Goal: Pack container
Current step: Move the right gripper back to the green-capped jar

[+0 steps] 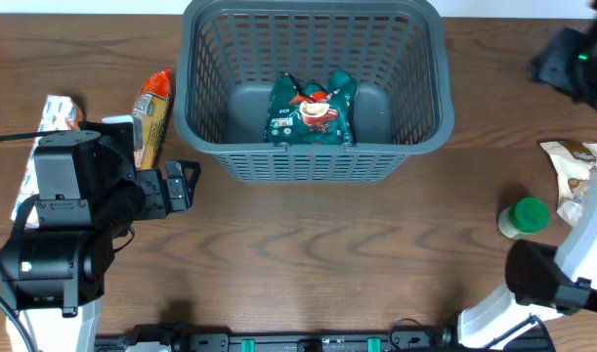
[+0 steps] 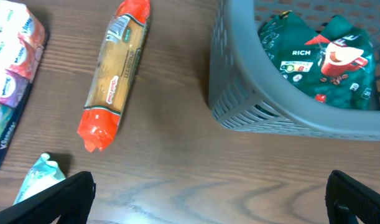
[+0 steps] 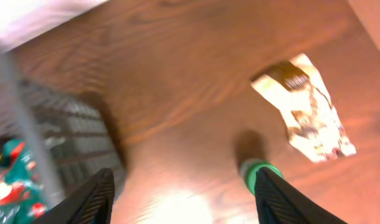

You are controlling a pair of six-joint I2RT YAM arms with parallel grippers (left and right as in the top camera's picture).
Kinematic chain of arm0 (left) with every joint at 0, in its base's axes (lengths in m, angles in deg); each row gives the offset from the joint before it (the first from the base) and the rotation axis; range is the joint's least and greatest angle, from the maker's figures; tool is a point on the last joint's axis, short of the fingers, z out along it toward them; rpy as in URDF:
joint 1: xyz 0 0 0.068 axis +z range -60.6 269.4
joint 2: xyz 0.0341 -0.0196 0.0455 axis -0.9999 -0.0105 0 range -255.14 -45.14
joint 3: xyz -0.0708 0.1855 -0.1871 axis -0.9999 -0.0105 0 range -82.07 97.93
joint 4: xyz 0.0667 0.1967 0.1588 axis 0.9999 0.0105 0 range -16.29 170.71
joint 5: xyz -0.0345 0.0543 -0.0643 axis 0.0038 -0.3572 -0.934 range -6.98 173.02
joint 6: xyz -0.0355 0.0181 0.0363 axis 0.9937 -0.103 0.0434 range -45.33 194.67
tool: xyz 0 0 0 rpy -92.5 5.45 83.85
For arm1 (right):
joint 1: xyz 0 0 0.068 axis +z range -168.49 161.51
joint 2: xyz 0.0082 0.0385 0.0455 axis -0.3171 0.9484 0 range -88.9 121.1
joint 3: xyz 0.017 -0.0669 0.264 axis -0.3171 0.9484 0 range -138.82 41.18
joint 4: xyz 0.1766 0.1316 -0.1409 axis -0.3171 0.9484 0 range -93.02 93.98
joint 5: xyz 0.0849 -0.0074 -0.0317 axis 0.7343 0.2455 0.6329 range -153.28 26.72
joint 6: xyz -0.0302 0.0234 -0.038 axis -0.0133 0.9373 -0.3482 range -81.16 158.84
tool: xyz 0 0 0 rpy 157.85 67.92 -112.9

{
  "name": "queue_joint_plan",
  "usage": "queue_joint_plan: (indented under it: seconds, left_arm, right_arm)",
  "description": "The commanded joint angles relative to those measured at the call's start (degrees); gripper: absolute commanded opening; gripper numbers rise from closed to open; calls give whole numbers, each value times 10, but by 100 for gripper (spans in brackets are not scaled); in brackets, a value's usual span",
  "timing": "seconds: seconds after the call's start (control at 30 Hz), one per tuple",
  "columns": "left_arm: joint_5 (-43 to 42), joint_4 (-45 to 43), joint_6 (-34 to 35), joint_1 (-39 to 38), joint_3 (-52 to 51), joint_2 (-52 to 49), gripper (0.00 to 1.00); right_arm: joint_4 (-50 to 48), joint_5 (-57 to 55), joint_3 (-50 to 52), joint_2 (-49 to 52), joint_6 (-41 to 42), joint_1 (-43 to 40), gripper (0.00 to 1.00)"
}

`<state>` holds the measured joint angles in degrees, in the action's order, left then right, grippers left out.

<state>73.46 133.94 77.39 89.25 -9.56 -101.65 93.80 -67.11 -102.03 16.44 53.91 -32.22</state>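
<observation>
- The left gripper (image 2: 209,190) is spread wide and holds nothing.
- The pasta pack (image 2: 115,74) lies ahead and to its left on the surface (image 2: 177,143). Its long axis runs nearly straight away, so the jaws would likely close across its width.
- The container (image 2: 289,118) stands ahead to the right, with a coffee bag (image 2: 320,62) inside.
- The right gripper (image 3: 183,186), also wide, hangs near the jar (image 3: 253,168). The left arm looks nearer the pasta.

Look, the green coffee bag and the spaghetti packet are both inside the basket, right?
Not quite. Only the green coffee bag is inside the basket. The spaghetti packet lies outside it, on the table, as the overhead view shows.
</observation>
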Motion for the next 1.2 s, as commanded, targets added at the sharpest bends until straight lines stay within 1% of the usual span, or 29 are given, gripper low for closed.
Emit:
queue_joint_plan:
  seconds: [0.0, 0.1, 0.17, 0.23, 0.3, 0.33, 0.4, 0.53, 0.63, 0.67, 0.77, 0.87, 1.03, 1.17]
  left_arm:
    - [46, 2, -9, -3, 11, 0, 99]
    - [64, 2, -9, -3, 11, 2, 99]
    - [64, 1, -9, -3, 11, 2, 99]
    - [67, -3, -1, -2, 11, 1, 99]
    - [81, -8, 23, 4, 11, 1, 98]
    - [88, -12, 33, 10, 11, 1, 99]
    - [95, -21, 44, 30, 11, 0, 99]
    - [94, -31, 61, 77, 11, -4, 99]
    - [94, -31, 62, 106, 11, -12, 99]
    - [94, -31, 62, 112, 11, -15, 99]
    - [94, -31, 61, 117, 11, -21, 99]
    - [94, -31, 61, 117, 11, -26, 99]
    - [94, -31, 61, 117, 11, -31, 99]
    - [94, -31, 61, 117, 11, -31, 99]
  right_arm:
    - [5, 47, 57, -31, 16, -48, 58]
    - [5, 47, 147, -81, 16, -74, 60]
    - [5, 38, 231, -132, 16, -87, 60]
    - [1, 3, 309, -179, 16, -97, 61]
    - [-18, -27, 369, -213, 18, -106, 63]
    - [-34, -35, 401, -230, 22, -113, 66]
    - [-73, -35, 459, -254, 22, -128, 70]
    - [-130, -33, 548, -265, 23, -146, 73]
    - [-185, -32, 623, -263, 23, -153, 77]
    - [-206, -32, 648, -263, 23, -153, 80]
    - [-268, -32, 709, -263, 23, -155, 88]
    - [-325, -32, 757, -263, 24, -157, 93]
    - [-395, -33, 818, -262, 34, -159, 96]
    - [-452, -33, 863, -262, 34, -160, 97]
